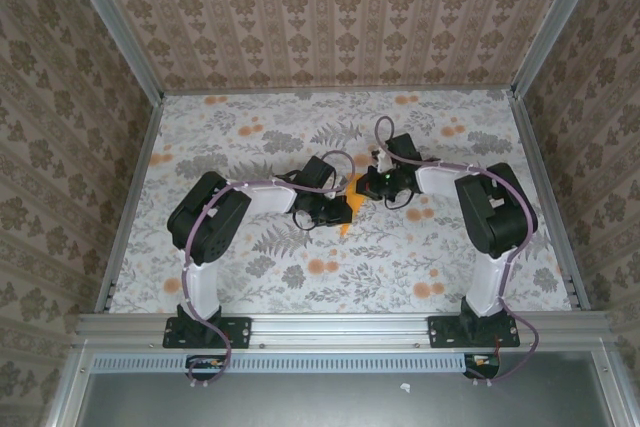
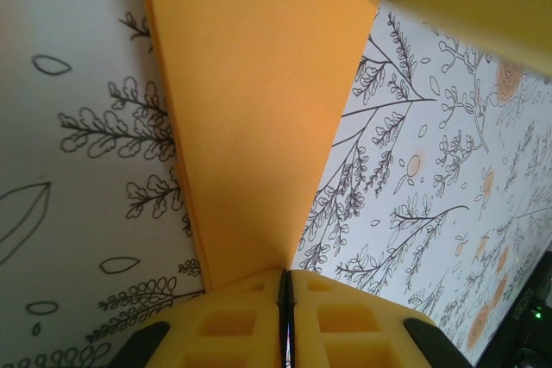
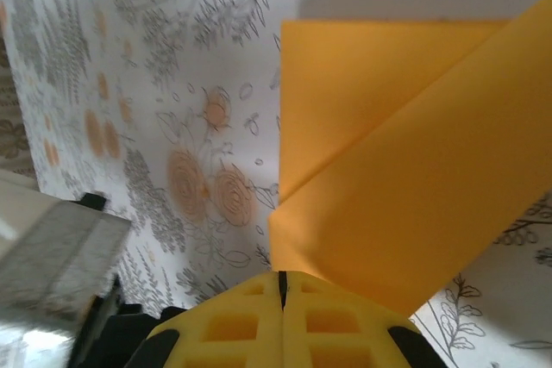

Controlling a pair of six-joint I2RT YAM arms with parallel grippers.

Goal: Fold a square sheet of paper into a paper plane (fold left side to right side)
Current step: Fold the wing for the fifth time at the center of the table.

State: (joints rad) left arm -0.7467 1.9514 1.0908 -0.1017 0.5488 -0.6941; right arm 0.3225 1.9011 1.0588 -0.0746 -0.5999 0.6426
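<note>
The square sheet of paper point(image 1: 352, 187) is bright orange and lies partly folded at the middle of the flowered cloth, between my two grippers. In the left wrist view the paper point(image 2: 259, 84) narrows down to a point that runs into my left gripper point(image 2: 285, 273), whose yellow pads are slightly apart. My left gripper point(image 1: 343, 209) sits just left of the sheet. In the right wrist view a folded flap point(image 3: 414, 178) lies slanted over a flat layer. My right gripper point(image 3: 281, 277) is shut with its tips against the flap's lower corner; I cannot tell whether paper is pinched there. My right gripper point(image 1: 370, 187) is just right of the sheet.
The grey-white cloth point(image 1: 300, 267) with orange flower prints covers the table. Patterned walls close in the back and both sides. A metal rail point(image 1: 340, 325) with the arm bases runs along the near edge. Both arms bend inward toward the centre.
</note>
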